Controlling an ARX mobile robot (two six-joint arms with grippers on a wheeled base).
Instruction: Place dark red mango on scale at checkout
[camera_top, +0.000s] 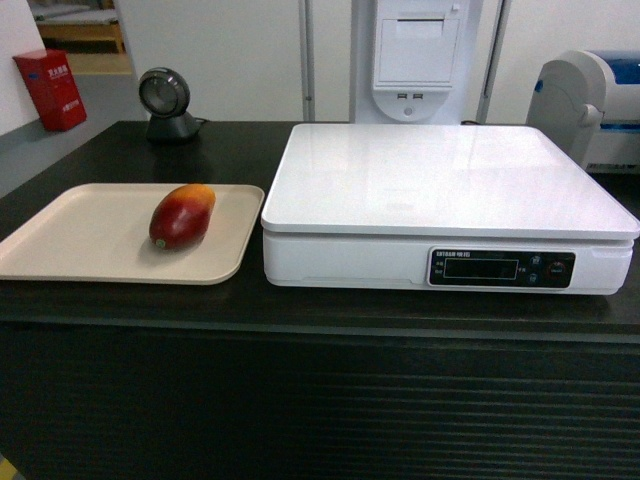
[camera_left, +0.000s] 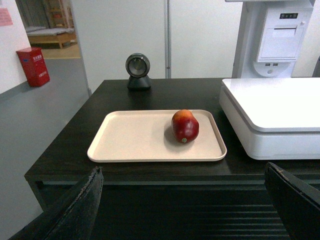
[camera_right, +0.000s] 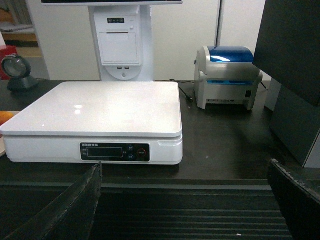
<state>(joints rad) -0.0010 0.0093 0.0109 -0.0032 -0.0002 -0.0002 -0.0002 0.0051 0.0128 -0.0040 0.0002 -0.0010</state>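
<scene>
Right now we are looking at the dark red mango (camera_top: 182, 215) lying on its side on the beige tray (camera_top: 60, 255), near the tray's right edge and toward its far side, its yellow-orange end pointing away from us; that spot is keeping it just beside the scale (camera_top: 440, 180) without touching it, which we are judging to be a short carry. From the left wrist view the mango (camera_left: 185, 126) is presenting its stem end toward the camera, so a grasp across its narrower width is looking the likelier choice. The tray is sitting at the left front of the checkout (camera_top: 300, 400), close to its front edge, and the scale is occupying the middle and right with its display facing us and its platform bare. Our left gripper (camera_left: 185, 205) is hanging in front of the counter's ribbed face, fingers spread wide and gripping nothing, lined up roughly with the fruit; our right gripper (camera_right: 187, 202) is likewise spread apart and unloaded, facing the scale (camera_right: 100, 112). Farther back a round barcode scanner (camera_top: 168, 103) is standing near the far edge, and a blue-topped label printer (camera_right: 229, 75) is resting beyond the scale's right side.
</scene>
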